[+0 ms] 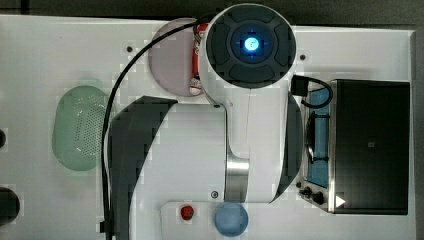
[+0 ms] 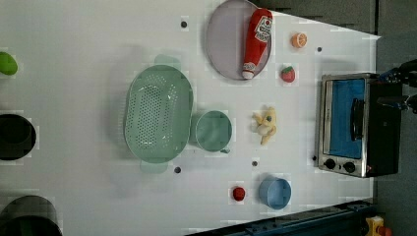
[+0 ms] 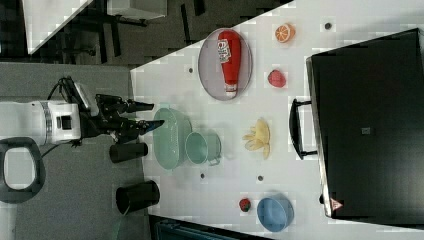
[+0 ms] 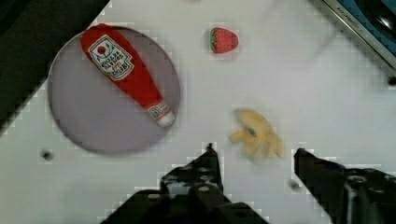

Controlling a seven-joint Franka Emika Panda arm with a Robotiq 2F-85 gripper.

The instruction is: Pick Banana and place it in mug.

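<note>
The banana (image 2: 265,125), pale yellow and curved, lies on the white table between the mug and the toaster oven; it also shows as the banana (image 3: 257,136) and the banana (image 4: 257,135). The teal-green mug (image 2: 213,131) stands upright against the green basket, also seen as the mug (image 3: 199,148). My gripper (image 3: 152,115) hangs well above the table, open, holding nothing. In the wrist view the gripper (image 4: 254,151) has its two dark fingers spread, with the banana far below between and just beyond them.
A green perforated basket (image 2: 157,120) touches the mug. A ketchup bottle (image 2: 256,42) lies on a grey plate (image 2: 223,44). An orange slice (image 2: 298,40), a strawberry (image 2: 288,74), a blue cup (image 2: 275,192) and the toaster oven (image 2: 351,125) surround the banana. Black cups (image 2: 14,136) stand farther off.
</note>
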